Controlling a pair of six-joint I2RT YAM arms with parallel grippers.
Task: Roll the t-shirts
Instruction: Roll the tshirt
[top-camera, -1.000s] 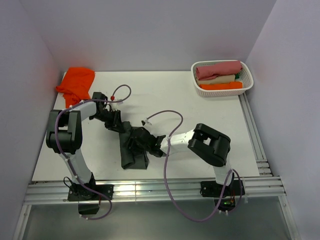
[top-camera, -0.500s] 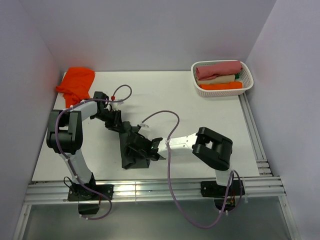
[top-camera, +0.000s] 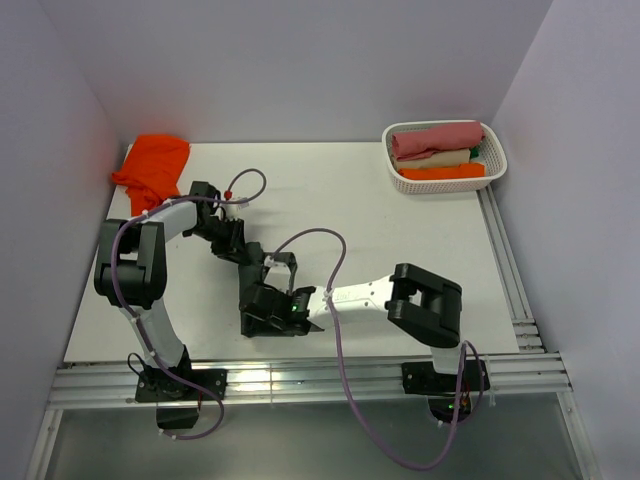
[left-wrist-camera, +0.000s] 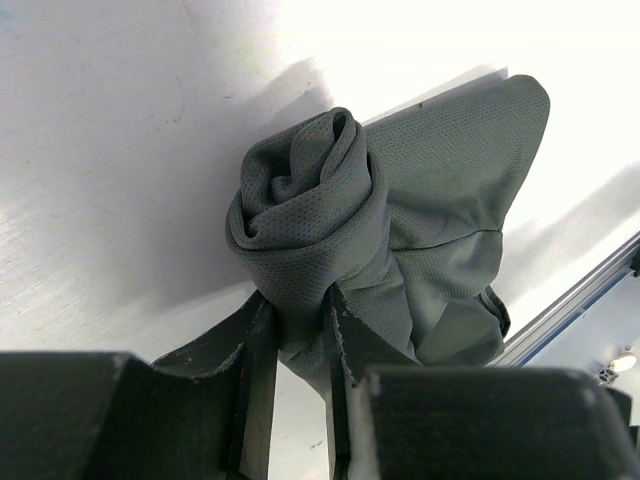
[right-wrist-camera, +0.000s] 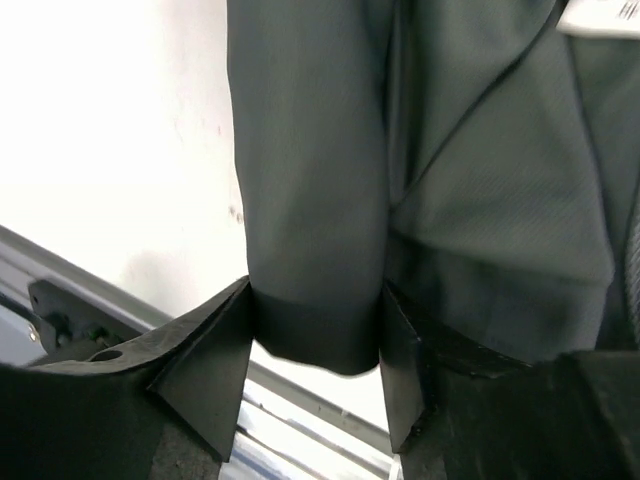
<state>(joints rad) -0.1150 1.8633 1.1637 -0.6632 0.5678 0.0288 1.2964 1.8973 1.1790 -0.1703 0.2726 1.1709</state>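
Note:
The dark charcoal-grey t-shirt (top-camera: 257, 281) lies near the table's front edge between both arms. In the left wrist view its far end is wound into a tight roll (left-wrist-camera: 308, 212), and my left gripper (left-wrist-camera: 298, 335) is shut on the cloth just below that roll. My right gripper (right-wrist-camera: 315, 355) is open, its jaws standing wide astride a flat folded strip of the same shirt (right-wrist-camera: 310, 200) at the near edge. A white neck label (right-wrist-camera: 600, 14) peeks in at the top right. The orange t-shirt (top-camera: 154, 166) lies bunched at the far left corner, away from both grippers.
A white basket (top-camera: 493, 166) at the far right corner holds rolled pink, cream and orange cloths. Aluminium rails (top-camera: 300, 380) run along the front edge, right under the right gripper, and others run down the right side. Walls close in on three sides.
My right gripper has slid toward the front edge along the grey shirt, with its jaws standing a little wider. The left gripper has kept its hold and place.

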